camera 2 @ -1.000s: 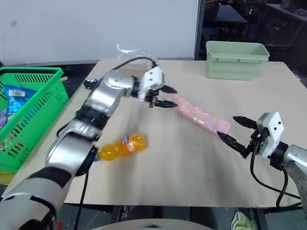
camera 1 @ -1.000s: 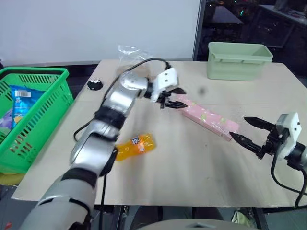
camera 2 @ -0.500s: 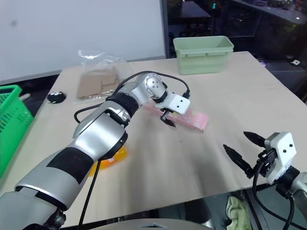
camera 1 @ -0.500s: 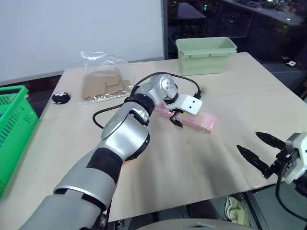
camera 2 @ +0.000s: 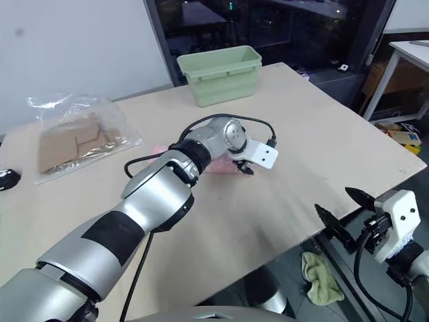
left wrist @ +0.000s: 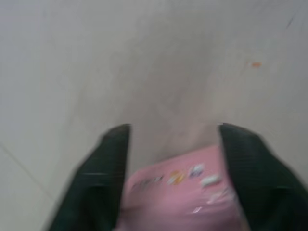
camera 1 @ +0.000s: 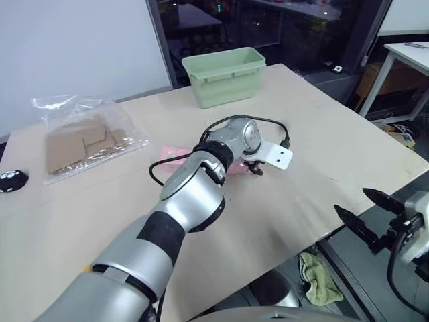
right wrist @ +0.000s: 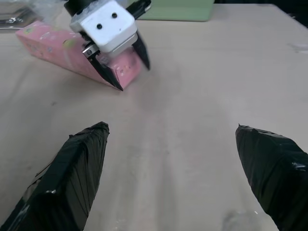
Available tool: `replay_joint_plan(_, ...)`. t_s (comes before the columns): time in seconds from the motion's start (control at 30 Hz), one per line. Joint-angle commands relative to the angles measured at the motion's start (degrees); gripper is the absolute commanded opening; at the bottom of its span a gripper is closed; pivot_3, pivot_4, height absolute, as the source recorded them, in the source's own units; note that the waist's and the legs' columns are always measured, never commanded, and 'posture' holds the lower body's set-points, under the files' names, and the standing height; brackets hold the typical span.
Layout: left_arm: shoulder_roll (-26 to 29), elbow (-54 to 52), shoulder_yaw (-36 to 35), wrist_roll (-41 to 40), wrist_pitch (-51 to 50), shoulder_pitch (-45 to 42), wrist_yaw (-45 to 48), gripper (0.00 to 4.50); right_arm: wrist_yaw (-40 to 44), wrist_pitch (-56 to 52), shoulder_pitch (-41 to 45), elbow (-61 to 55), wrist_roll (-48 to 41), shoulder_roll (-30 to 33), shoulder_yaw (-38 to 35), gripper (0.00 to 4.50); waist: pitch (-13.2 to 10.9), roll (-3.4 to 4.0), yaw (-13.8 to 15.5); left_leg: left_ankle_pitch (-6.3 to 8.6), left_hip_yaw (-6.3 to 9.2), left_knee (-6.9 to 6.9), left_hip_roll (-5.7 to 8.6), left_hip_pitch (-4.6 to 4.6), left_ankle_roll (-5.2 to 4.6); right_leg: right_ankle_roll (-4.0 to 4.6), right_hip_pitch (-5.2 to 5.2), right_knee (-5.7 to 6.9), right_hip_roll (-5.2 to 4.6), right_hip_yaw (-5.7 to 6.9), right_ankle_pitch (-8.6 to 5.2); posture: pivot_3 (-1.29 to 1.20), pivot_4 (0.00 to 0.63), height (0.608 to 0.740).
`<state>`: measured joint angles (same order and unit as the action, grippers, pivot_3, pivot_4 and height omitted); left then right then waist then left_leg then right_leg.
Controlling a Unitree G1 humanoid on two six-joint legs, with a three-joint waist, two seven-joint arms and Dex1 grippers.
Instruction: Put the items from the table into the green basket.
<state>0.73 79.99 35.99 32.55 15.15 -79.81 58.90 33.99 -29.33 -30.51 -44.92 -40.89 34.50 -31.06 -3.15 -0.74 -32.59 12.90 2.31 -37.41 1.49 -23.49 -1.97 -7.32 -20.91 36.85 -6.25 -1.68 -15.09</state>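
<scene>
Reaching across the table [camera 1: 348,141], our left gripper [right wrist: 126,67] points down over the near end of the pink box [right wrist: 53,45]. Its 2 black fingers [left wrist: 103,168] straddle that end, 1 on each side, and we cannot tell whether they press on it or just stand beside it. The box lies flat on the table, near the middle, with most of its length hidden behind our left arm in the head views; a strip of pink [camera 1: 173,155] shows beside the arm.

Our right gripper [camera 1: 367,213] hangs off the near right edge of the table, well apart from the box, with its 2 fingers [right wrist: 79,168] spread wide and nothing between them.

Farther out, a pale green tub [camera 1: 224,75] stands at the far edge of the table. A clear bag [camera 1: 84,137] of brown cardboard pieces lies toward the far left. A small round black object [camera 1: 10,180] sits at the left edge of the head views, on the table.
</scene>
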Motion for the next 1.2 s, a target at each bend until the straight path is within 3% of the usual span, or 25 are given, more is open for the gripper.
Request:
replay_joint_plan(0.03, 0.95, -0.33, -1.67, 0.29, -1.41, -0.42, -0.14, 1.26, 0.08, 0.74, 1.67, -0.84, -0.67, 0.99, -1.36, 4.50, -0.21, -0.34, -0.47, 0.01, 0.00, 0.01, -0.01, 0.22, 0.01, 0.00, 0.24, -0.01, -0.01, 0.01, 0.00, -0.55, 0.004, 0.740)
replay_joint_plan(0.1, 0.98, -0.40, -2.30, 0.08, -1.73, -0.41, -0.75, 0.28, 0.28, 0.57, 2.28, -0.58, -0.81, 1.21, -1.07, 4.50, -0.27, -0.45, -0.67, 0.11, 0.02, 0.07, -0.03, 0.57, 0.19, 0.00, 0.57, -0.03, -0.06, 0.04, -0.01, -0.54, 0.004, 0.740)
replay_joint_plan(0.13, 0.98, -0.42, -2.62, 0.02, -1.84, -0.41, -0.91, 0.08, 0.35, 0.50, 2.54, -0.42, -0.85, 1.31, -0.99, 4.50, -0.27, -0.45, -0.75, 0.16, 0.02, 0.10, -0.03, 0.63, 0.28, 0.00, 0.62, -0.05, -0.07, 0.06, -0.01, -0.53, 0.004, 0.740)
replay_joint_plan(0.37, 0.40, -0.78, -7.53, -2.90, -1.70, -0.63, -1.09, 0.08, 1.14, 0.47, 4.09, 0.86, -0.45, 1.91, -0.54, 4.50, -0.27, -0.44, -0.65, 0.16, 0.02, 0.11, -0.01, 0.64, 0.27, -0.06, 0.63, -0.06, -0.10, 0.07, -0.04, -0.52, 0.001, 0.740)
replay_joint_plan(0.47, -0.07, -1.02, -11.08, -5.45, -2.38, -1.56, -0.08, 0.86, 1.31, 0.45, 4.64, 1.17, -0.18, 1.98, -0.05, 4.50, -0.27, -0.44, -0.19, 0.16, 0.02, 0.11, 0.00, 0.63, 0.27, -0.06, 0.63, -0.06, -0.11, 0.07, -0.04, -0.50, 0.000, 0.740)
replay_joint_plan(0.57, 1.03, -1.14, -12.23, -5.33, -2.95, -3.69, -0.27, 2.31, 1.69, 0.41, 5.07, 1.44, -0.09, 2.24, 0.23, 4.50, -0.28, -0.47, 0.37, 0.16, 0.01, 0.11, 0.00, 0.64, 0.27, -0.07, 0.63, -0.06, -0.11, 0.07, -0.04, -0.49, 0.000, 0.740)
replay_joint_plan(0.6, 1.73, -1.10, -12.02, -4.75, -3.13, -4.33, 0.13, 2.57, 1.82, 0.38, 5.22, 1.55, -0.12, 2.37, 0.24, 4.50, -0.29, -0.47, 0.52, 0.16, 0.01, 0.11, 0.00, 0.63, 0.27, -0.07, 0.63, -0.06, -0.11, 0.07, -0.04, -0.49, 0.000, 0.740)
replay_joint_plan(0.77, 7.27, -0.55, -6.90, 1.81, -4.94, -6.67, -3.09, 2.57, 2.50, 0.41, 6.15, 2.29, -0.21, 3.16, 0.73, 4.50, -0.28, -0.47, 0.53, 0.16, 0.01, 0.12, 0.02, 0.67, 0.28, -0.07, 0.64, -0.06, -0.10, 0.06, -0.04, -0.47, 0.000, 0.740)
replay_joint_plan(0.87, 9.07, -0.41, -7.94, 1.53, -6.91, -7.13, -4.42, 2.57, 2.94, 0.43, 6.89, 2.88, -0.28, 3.41, 1.48, 4.50, -0.29, -0.47, 0.93, 0.16, 0.02, 0.16, 0.01, 0.71, 0.28, -0.07, 0.64, -0.05, -0.10, 0.06, -0.04, -0.46, 0.000, 0.740)
replay_joint_plan(1.2, 12.73, -0.57, -7.86, 1.71, -6.78, -5.59, 5.44, 2.57, 4.67, 0.32, 11.48, 5.90, 0.37, 4.97, 4.77, 4.50, -0.30, -0.50, 5.34, 0.15, 0.04, 0.23, 0.07, 0.64, 0.26, -0.06, 0.59, -0.05, -0.13, 0.06, -0.04, -0.40, 0.000, 0.740)
